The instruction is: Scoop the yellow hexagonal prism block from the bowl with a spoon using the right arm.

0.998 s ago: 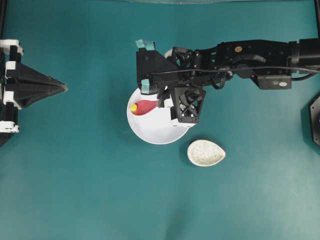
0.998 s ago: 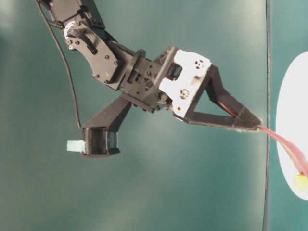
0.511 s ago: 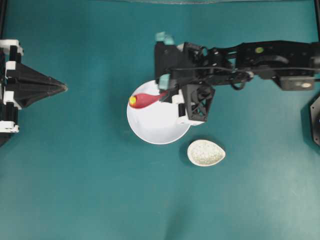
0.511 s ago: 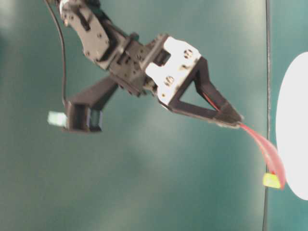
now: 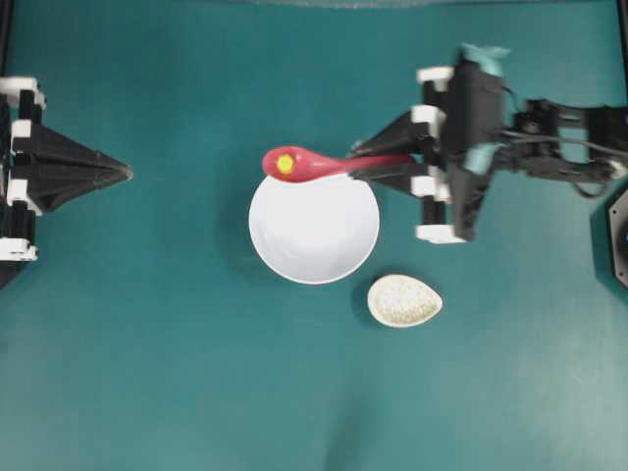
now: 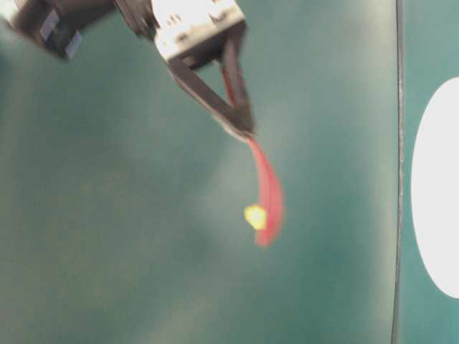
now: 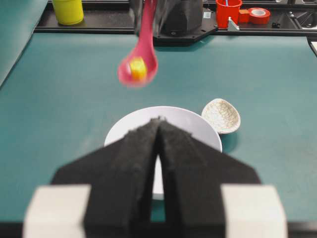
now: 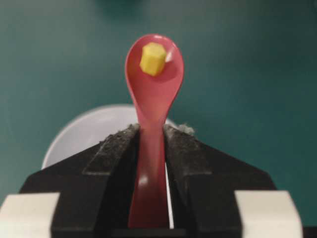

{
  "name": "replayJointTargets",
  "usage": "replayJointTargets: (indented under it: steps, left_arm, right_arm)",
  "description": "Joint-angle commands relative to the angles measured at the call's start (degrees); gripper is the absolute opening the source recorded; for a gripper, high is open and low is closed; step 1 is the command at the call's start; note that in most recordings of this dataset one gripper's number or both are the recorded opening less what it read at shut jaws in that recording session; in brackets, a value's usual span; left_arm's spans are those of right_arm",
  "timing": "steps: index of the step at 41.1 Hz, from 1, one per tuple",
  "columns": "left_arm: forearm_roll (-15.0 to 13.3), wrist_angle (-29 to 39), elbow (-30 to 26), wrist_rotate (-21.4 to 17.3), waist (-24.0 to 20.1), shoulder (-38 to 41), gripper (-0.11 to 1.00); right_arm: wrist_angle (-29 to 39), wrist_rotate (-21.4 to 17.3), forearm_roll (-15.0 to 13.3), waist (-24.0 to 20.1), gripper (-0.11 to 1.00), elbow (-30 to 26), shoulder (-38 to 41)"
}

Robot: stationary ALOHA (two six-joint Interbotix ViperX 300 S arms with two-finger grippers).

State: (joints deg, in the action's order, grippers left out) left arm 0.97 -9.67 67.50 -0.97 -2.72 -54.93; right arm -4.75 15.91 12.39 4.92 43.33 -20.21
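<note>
The right gripper (image 8: pixel 151 144) jaws grip the spoon (image 5: pixel 312 165) handle. The yellow block (image 8: pixel 152 58) sits in its head, above the bowl (image 5: pixel 314 235) rim. The left gripper (image 7: pixel 159 130) jaws are closed.

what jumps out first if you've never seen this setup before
The pink-red spoon held by the right pincer, lifted above the far rim of the white bowl, with the tiny yellow block sitting in its head. Next, the speckled egg-shaped dish just beside the bowl, and the left pincer shut at the table's left edge.

The yellow hexagonal prism block (image 5: pixel 286 165) sits in the spoon (image 5: pixel 314 165), above the bowl (image 5: pixel 314 245) rim. A spoon rest (image 5: pixel 404 300) lies beside the bowl's lower right.
</note>
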Motion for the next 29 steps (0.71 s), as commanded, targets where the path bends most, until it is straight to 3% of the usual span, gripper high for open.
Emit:
replayJointTargets:
  steps: [1, 29]
  left_arm:
    - [0.18, -0.18, -0.79, 0.00, -0.09, 0.44, -0.01]
    - [0.18, -0.18, -0.53, 0.00, -0.09, 0.44, -0.01]
  right_arm:
    - [-2.72, -0.26, 0.18, -0.44, 0.23, 0.88, -3.60]
    - [-1.58, -0.62, 0.18, -0.70, 0.23, 1.41, -4.31]
